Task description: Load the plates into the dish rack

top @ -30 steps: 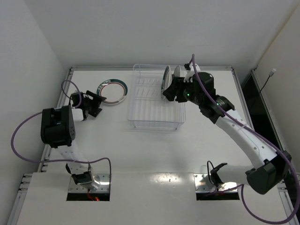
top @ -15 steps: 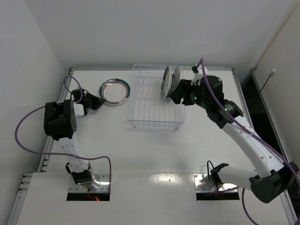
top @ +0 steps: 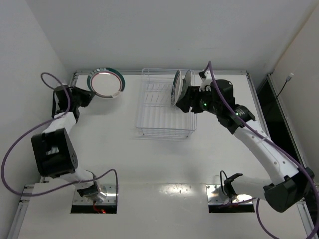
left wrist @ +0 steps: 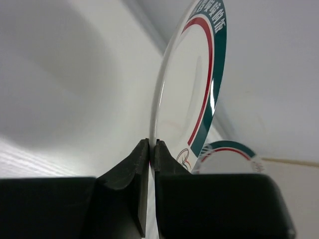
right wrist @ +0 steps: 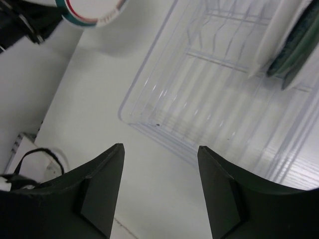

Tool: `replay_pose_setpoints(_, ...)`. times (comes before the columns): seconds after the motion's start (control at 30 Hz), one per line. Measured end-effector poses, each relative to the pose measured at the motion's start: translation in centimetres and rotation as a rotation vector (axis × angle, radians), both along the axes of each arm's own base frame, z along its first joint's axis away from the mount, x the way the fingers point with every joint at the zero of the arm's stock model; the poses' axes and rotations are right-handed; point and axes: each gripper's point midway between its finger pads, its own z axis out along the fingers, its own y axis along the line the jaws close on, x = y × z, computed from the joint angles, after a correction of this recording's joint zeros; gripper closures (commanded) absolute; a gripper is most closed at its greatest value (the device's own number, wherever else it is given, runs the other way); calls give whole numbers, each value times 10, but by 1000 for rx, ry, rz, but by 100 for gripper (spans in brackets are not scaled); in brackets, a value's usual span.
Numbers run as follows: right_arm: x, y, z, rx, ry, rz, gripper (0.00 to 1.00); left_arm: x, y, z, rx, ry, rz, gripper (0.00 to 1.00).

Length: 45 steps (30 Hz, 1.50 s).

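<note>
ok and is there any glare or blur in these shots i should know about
Top external: sharp, with bright glare patches on the table near the arm bases. Left wrist: the left gripper looks dark and soft up close, and a highlight streaks the teal-rimmed plate it pinches. Right wrist: glints along the ribs of the clear dish rack; the right gripper is a dark silhouette.

walls [top: 149, 30]: plain white | table [top: 159, 159]: white, metal-edged | right side: dark panel [top: 273, 117] | light: glare near front edge

Left arm [top: 61, 122] and right arm [top: 264, 149]: white link shells, black joint housings. A purple cable [top: 210, 74] loops behind each set of jaws. Fingers [right wrist: 102, 191]: matte black, wedge-shaped.
</note>
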Motion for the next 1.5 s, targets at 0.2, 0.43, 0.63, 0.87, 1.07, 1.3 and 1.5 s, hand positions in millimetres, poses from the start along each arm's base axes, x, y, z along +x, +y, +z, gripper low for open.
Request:
replay_pose_setpoints(0.2,-4,32,-15,155,37,177,17,-29,-15,109,37,-278,-58,100)
replay_pose_setpoints(0.43,1,68,-16,401,69,340,17,-74,-100,101,-81,-313,-311,100)
replay_pose_setpoints(0.63,16,80,-16,452,86,368,18,-118,-161,67,-167,-229,-483,100)
replay_pose_setpoints(0.87,29,88,-29,451,127,359,62,-151,-199,100,-170,-326,-611,100)
replay_pose_setpoints(1.07,31,91,-30,476,150,350,100,-156,-207,100,-165,-326,-641,90)
replay_pose_setpoints(1.3,59,51,-48,222,187,24,100,-129,-192,87,4,-210,-597,23)
replay_pose_setpoints(1.5,92,-14,-4,-73,68,-323,100,-110,-139,39,191,-3,-452,22)
